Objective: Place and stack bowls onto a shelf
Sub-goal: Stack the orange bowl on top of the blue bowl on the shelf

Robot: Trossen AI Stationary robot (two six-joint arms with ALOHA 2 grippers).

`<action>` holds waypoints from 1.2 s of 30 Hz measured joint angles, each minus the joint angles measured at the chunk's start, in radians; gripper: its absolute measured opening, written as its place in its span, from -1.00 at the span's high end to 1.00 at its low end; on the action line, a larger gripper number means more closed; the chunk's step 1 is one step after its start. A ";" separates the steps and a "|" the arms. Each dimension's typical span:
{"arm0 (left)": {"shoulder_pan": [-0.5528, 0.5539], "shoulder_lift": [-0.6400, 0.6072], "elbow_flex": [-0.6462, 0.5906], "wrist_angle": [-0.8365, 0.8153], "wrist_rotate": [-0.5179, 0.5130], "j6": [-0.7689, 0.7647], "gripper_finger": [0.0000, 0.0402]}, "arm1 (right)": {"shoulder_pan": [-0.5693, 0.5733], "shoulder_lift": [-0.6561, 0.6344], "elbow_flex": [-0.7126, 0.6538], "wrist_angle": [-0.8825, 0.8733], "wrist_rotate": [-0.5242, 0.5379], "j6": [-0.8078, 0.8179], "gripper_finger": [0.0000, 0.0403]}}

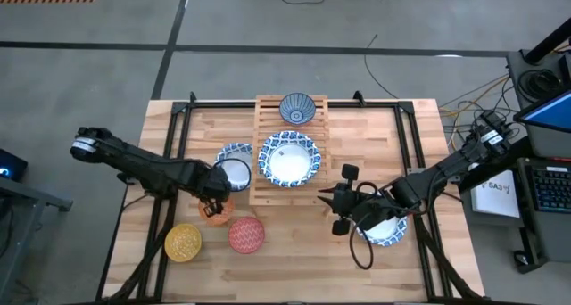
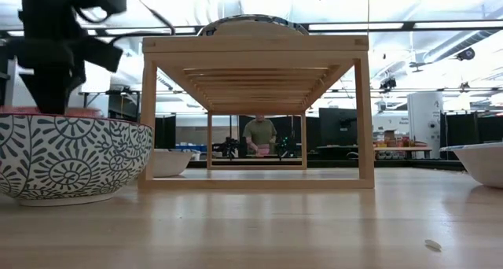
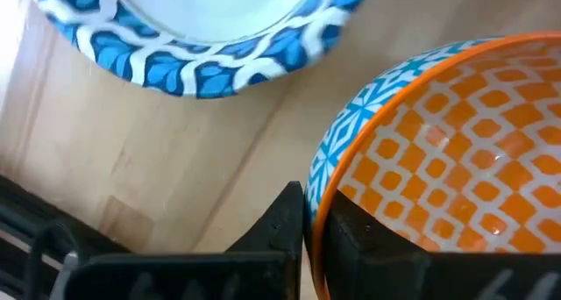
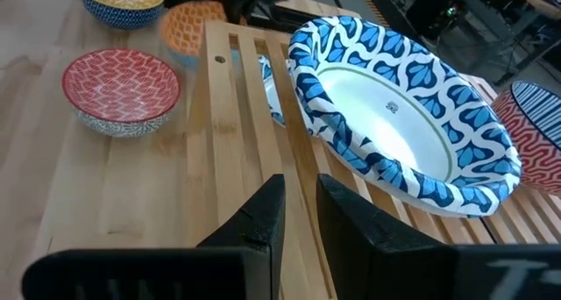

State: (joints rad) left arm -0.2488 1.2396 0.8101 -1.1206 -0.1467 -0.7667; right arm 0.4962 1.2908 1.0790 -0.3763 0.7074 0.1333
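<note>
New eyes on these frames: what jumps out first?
The wide blue-patterned bowl with a white centre sitting on the light wooden slatted shelf mid-table, a smaller blue-grey bowl behind it. Next, the left gripper clamped on the rim of the small orange bowl beside the shelf.

orange bowl (image 1: 217,210) mostly hidden under left hand (image 1: 212,201)
</note>
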 joint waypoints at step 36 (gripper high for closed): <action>0.240 0.210 0.881 0.004 -0.248 0.497 0.99 | 0.124 -0.140 -0.245 0.145 0.018 -0.108 0.72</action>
State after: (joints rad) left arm -0.0084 1.4499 1.6910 -1.1164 -0.3943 -0.2695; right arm 0.6201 1.1503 0.8344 -0.2314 0.7254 0.0251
